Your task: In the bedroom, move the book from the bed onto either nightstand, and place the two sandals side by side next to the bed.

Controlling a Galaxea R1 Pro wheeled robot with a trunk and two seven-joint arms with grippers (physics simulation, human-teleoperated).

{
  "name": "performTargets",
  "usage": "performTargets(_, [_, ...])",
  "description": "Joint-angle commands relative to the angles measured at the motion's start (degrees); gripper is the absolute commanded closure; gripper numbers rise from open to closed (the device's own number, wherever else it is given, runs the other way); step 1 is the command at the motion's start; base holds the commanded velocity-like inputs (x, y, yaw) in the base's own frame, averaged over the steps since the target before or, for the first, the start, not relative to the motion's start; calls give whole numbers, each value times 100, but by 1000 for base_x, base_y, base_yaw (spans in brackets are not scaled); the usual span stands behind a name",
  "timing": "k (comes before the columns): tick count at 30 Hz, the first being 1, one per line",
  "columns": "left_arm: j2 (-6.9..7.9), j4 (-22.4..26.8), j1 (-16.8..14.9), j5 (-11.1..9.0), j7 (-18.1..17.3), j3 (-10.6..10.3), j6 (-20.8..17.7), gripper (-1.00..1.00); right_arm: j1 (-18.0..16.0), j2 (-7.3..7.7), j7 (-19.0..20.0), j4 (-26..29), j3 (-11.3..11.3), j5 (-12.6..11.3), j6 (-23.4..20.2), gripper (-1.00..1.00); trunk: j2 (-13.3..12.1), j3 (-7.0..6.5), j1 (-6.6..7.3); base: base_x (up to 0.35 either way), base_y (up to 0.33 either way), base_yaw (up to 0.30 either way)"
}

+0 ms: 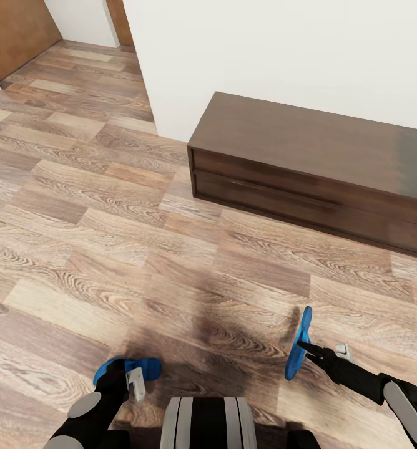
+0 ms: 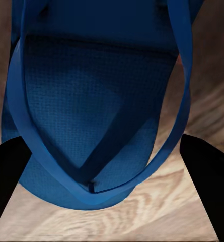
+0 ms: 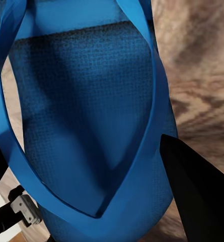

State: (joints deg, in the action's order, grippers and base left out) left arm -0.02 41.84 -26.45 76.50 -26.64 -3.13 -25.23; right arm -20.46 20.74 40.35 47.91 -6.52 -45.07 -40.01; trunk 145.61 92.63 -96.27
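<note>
My left gripper [image 1: 122,376] is shut on one bright blue sandal [image 1: 147,366], held low over the wood floor at the bottom left of the head view. In the left wrist view that sandal [image 2: 91,101] lies footbed-up with its strap between my dark fingers [image 2: 205,176]. My right gripper [image 1: 303,346] is shut on the other sandal [image 1: 302,333], which hangs on edge, nearly upright, at the lower right. The right wrist view has this sandal [image 3: 81,101] close up beside one finger [image 3: 197,196]. The book, the bed and the nightstand are out of view.
A long low dark brown cabinet [image 1: 308,162] stands against the white wall [image 1: 283,50] ahead and to the right. Light wood-plank floor [image 1: 108,206] stretches ahead and left toward a brown door [image 1: 12,31] in the far corner. My trunk [image 1: 208,424] is at the bottom centre.
</note>
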Motion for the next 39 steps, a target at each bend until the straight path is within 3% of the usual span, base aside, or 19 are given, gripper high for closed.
performTargets(1, [1,11,1,36,-45,-12,-108,100,-1,0,6,-1,-7,-10,-35,100,1,3,1,0,0,0])
performTargets(4, [0,17,0,37,-37,-12,-284,100,-1,0,6,-1,-8,-10,-33,100,-2,-42,6,0,0,0])
performTargets(13, [-17,82,-1,32,-43,-14,-306,100,-1,8,7,-1,-15,-11,-43,100,-14,-241,29,0,0,0])
performTargets(21, [-31,870,-1,0,-140,-14,-311,100,-1,16,5,-1,-21,-10,-49,100,-24,-418,50,0,0,0])
performTargets(24, [-103,1111,-1,-27,-289,-13,-315,100,-1,19,3,0,-24,-10,-52,100,-28,-485,57,0,0,0])
performTargets(27, [-170,1504,-4,-79,-553,10,-319,100,-1,188,4,-5,-19,-10,-153,100,-32,-551,65,0,0,0])
performTargets(29, [-193,1902,-7,-273,-975,23,-324,100,-1,325,6,-9,-17,-10,-275,100,-35,-596,70,0,0,0])
performTargets(31, [-208,2404,-9,-607,-1515,28,-404,100,-1,387,2,-15,-16,-10,-335,100,-38,-640,75,0,0,0])
performTargets(34, [-202,3141,-9,-1090,-2235,42,-979,100,-1,419,0,-17,-16,-7,-370,100,-42,-706,83,0,0,0])
performTargets(35, [-192,3588,-9,-1401,-2616,115,-1308,100,-1,426,-1,-23,-16,-4,-379,100,-43,-729,86,0,0,0])
performTargets(38, [-193,3905,-9,-1816,-2949,364,-1459,100,-1,429,-1,-31,-16,-2,-382,100,-47,-795,93,0,0,0])
performTargets(39, [-197,3991,-9,-2076,-3082,578,-1497,100,-1,429,-1,-33,-16,-2,-383,100,-48,-817,96,0,0,0])
